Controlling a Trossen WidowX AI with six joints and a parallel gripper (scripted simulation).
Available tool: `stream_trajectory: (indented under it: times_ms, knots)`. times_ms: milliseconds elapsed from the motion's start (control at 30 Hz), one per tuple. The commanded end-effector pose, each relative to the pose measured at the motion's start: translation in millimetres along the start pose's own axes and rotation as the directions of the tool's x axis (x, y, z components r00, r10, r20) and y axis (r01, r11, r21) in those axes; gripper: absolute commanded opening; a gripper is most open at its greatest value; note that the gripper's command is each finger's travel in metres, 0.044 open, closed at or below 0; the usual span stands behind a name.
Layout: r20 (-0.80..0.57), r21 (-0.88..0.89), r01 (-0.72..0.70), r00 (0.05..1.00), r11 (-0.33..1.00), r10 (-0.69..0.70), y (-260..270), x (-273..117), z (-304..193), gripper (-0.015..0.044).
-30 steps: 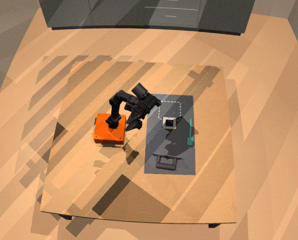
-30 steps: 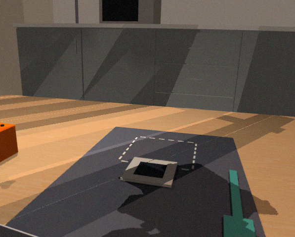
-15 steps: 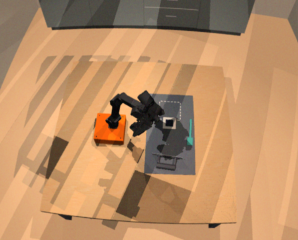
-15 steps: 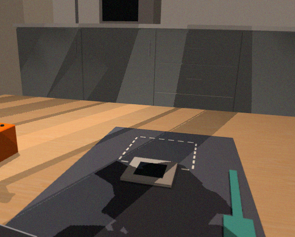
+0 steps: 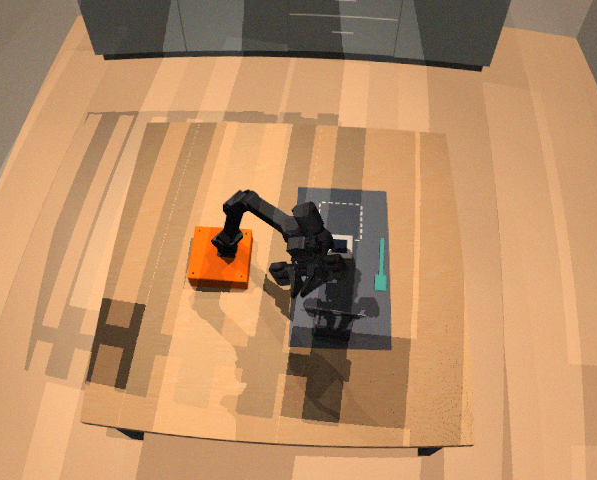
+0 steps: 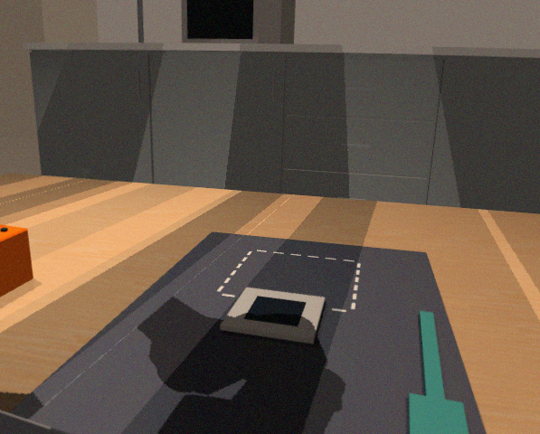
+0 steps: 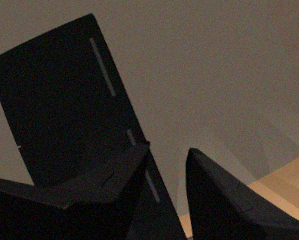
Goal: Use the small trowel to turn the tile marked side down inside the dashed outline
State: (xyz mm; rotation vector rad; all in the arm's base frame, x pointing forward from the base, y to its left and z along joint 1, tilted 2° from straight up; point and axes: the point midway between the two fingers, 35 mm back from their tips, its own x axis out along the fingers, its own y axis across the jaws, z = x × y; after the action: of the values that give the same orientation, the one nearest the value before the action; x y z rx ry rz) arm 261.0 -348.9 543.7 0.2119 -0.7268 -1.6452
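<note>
One green trowel (image 5: 380, 279) (image 6: 436, 387) points blade nearest the camera, jaws (image 5: 299, 295) narrowly parted

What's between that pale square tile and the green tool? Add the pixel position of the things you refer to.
Just a stretch of the dark mat (image 5: 378, 325) (image 6: 382, 336), with no object on it. The exterior view shows it between the tile (image 6: 232, 323) and the green trowel (image 6: 431, 354).

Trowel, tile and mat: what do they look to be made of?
The trowel looks like matte plastic or painted metal: flat, even green, no glints. The tile could be ceramic or plastic: rigid, thick-edged, off-white around a dark square. The mat seems rubber or cloth: thin, dull grey.
</note>
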Motion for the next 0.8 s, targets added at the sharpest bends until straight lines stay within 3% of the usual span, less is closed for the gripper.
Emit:
stream_trajectory:
  times_ms: [0,400,767]
  knots:
    - [-0.051,-0.128,-0.053,0.998,0.99,0.047,5,1,-25,0.01]
    - [-0.249,-0.418,-0.239,0.958,0.876,0.143,9,-1,-102,0.01]
    - [-0.463,-0.594,-0.437,0.872,0.676,0.157,-4,-14,-174,0.01]
